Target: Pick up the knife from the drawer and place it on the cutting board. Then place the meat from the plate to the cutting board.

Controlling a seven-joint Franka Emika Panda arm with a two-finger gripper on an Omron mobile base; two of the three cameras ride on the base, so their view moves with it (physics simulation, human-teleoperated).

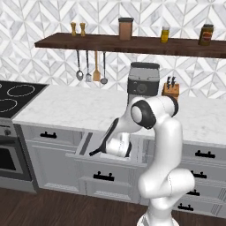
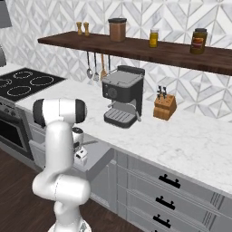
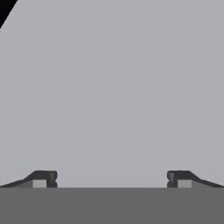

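Observation:
The drawer (image 1: 84,145) stands pulled out below the counter, its light grey inside showing. My arm bends down into it and the gripper (image 1: 98,151) hangs low over the drawer floor (image 3: 113,87). The dark fingertips (image 3: 43,178) stand far apart with nothing between them, so the gripper (image 3: 111,177) is open. A slim dark grey strip (image 2: 89,143) beside my hand (image 2: 80,156) may be the knife's blade; I cannot tell for sure. A black sliver (image 3: 5,11) cuts the top left corner of the hand view. The cutting board, plate and meat are out of view.
A coffee machine (image 1: 143,81) and a wooden knife block (image 1: 171,89) stand on the white marble counter (image 1: 70,108). The stove (image 1: 17,95) lies to the left. Utensils (image 1: 90,70) hang under a shelf (image 1: 132,44) of jars. Closed drawer fronts (image 2: 167,183) run to the right.

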